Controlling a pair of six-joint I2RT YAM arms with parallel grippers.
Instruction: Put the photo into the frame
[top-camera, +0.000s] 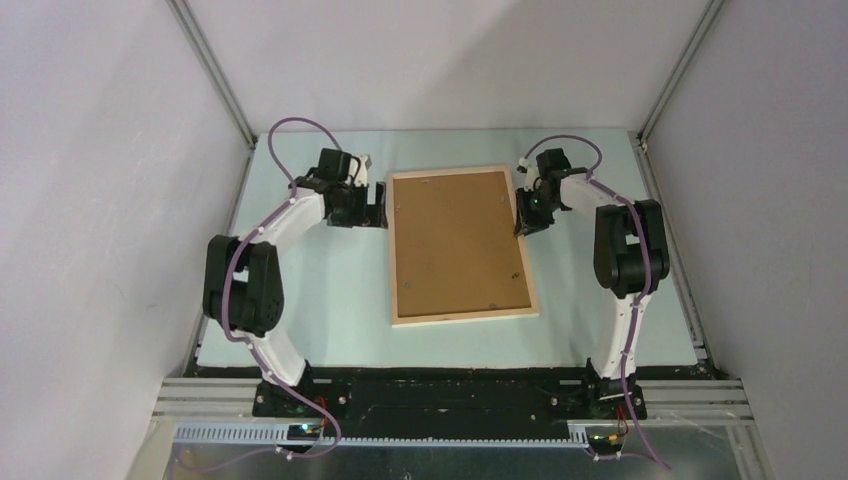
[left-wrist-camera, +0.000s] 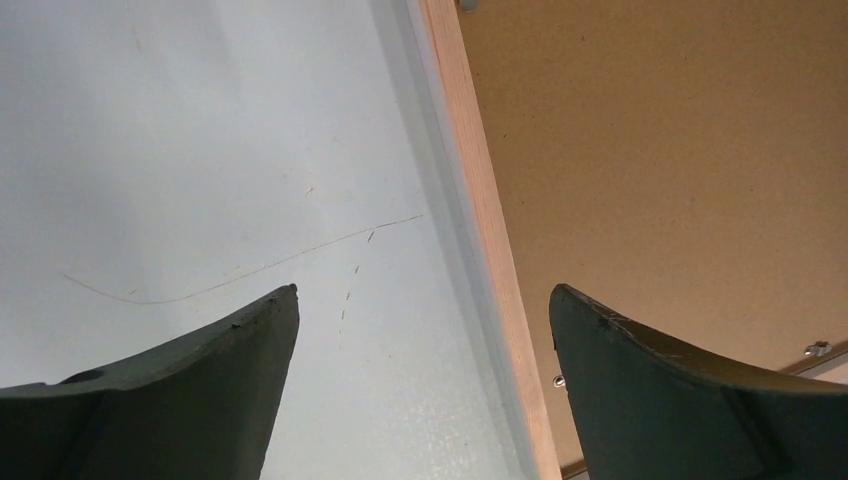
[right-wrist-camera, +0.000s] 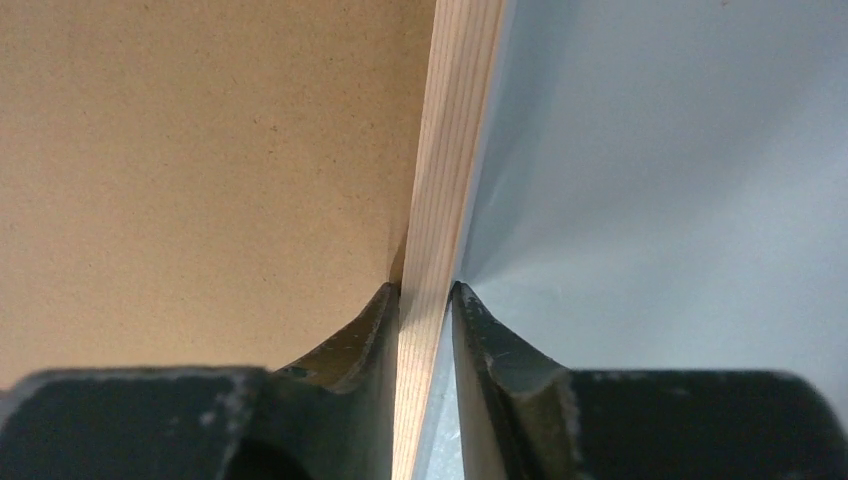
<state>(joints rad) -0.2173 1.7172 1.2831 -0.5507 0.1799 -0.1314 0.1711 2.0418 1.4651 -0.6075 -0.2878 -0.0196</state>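
Note:
The frame (top-camera: 465, 315) of pale wood rails lies flat in the middle of the table, with the brown backing board (top-camera: 458, 240) facing up inside it. The photo is not in view. My left gripper (top-camera: 378, 205) is open at the frame's left rail (left-wrist-camera: 480, 200), which runs between its fingers, nearer the right finger (left-wrist-camera: 680, 390). It holds nothing. My right gripper (top-camera: 522, 215) is shut on the frame's right rail (right-wrist-camera: 455, 150), with one finger (right-wrist-camera: 350, 340) over the backing board (right-wrist-camera: 200, 150) and the other (right-wrist-camera: 500, 350) on the outer side.
The frame rests on a pale blue mat (top-camera: 320, 300). White walls with metal posts (top-camera: 215, 75) close in the back and sides. Small metal tabs (left-wrist-camera: 817, 348) sit at the board's edge. The arm bases stand at the near edge.

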